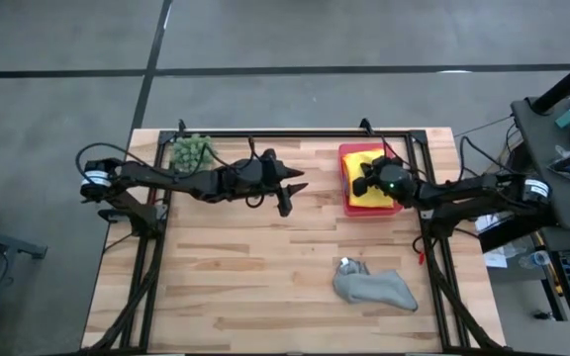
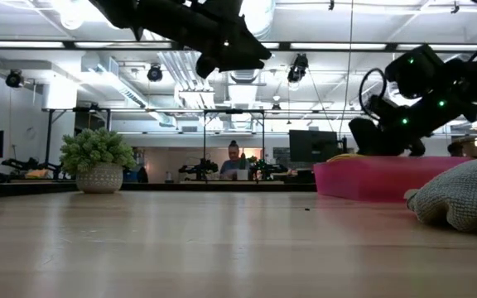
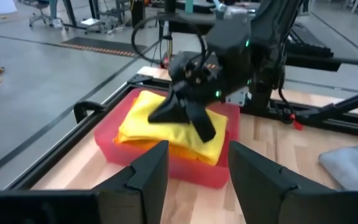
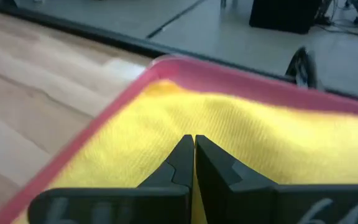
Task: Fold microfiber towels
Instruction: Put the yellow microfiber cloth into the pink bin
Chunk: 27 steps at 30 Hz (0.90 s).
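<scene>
High view, right pincer [image 1: 367, 178]: it is being held over the pink tray [image 1: 349, 203] at the far right of the desk [image 1: 265, 277], directly above the yellow towel [image 1: 364, 194] lying in that tray.
High view, left pincer [image 1: 287, 198]: it is being held above the bare middle of the desk, well apart from the tray.
High view, grey towel [image 1: 374, 287]: it is lying crumpled on the desk near the front right, apart from both arms.
High view, plant [image 1: 193, 150]: it is standing at the far left corner of the desk.
Low view, tray [image 2: 371, 178]: it is being seen on the right with the right pincer [image 2: 363, 136] lowered to its rim; the grey towel [image 2: 462, 203] is lying in front of it at the right edge.
Low view, surroundings: the potted plant [image 2: 98, 161] is standing on the left, and a person [image 2: 234, 161] is being seen far off in the room.
Left wrist view, left pincer [image 3: 194, 168]: its fingers are being held spread, with nothing between them.
Left wrist view, yellow towel [image 3: 142, 121]: it is lying folded on an orange towel [image 3: 185, 151] in the tray [image 3: 114, 149], with the right pincer [image 3: 185, 118] resting on it.
Right wrist view, right pincer [image 4: 194, 144]: its fingertips are being pressed together, touching the yellow towel [image 4: 278, 149] inside the tray [image 4: 92, 134]; whether cloth is being pinched cannot be told.
</scene>
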### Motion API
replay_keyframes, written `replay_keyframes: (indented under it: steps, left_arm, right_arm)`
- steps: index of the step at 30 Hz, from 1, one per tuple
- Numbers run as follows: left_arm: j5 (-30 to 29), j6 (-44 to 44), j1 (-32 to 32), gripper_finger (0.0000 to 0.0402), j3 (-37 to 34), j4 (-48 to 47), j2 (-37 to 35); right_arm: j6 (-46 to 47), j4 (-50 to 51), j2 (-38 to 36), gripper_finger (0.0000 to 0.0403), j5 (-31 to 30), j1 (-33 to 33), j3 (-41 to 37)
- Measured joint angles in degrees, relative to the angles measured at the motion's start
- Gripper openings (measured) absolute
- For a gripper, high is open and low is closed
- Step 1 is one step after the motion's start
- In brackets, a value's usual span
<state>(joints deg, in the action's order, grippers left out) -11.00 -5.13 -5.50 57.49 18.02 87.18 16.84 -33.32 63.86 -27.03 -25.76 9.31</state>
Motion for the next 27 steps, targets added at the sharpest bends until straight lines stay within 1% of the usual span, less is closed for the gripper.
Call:
replay_keyframes:
  steps: [5,10,13,15,20,27]
  left_arm:
    - [0.0,-0.07,0.0,0.0151,0.02,1.03,0.0]
    - [0.0,-0.23,0.0,0.0151,0.02,1.03,0.0]
    - [0.02,-0.41,0.06,0.0151,0.02,0.97,0.0]
    - [0.02,-0.47,0.07,0.0151,0.02,0.97,0.0]
    - [0.02,-0.46,0.26,0.0151,0.02,0.84,0.0]
    - [0.02,-0.28,0.26,0.0151,0.02,0.84,0.0]
  right_arm:
    - [1.29,-0.52,5.31,0.0008,-0.67,0.0,0.57]
    - [-1.15,-0.42,10.03,0.0008,-1.93,0.0,2.58]
    - [-1.34,0.97,9.94,0.0008,-1.45,0.0,4.28]
    - [-1.01,3.47,8.73,0.0008,-0.58,0.0,5.72]
    - [0.36,11.13,5.65,0.0008,-0.63,0.46,9.88]
    - [1.88,11.76,5.59,0.0008,-0.9,4.46,12.84]
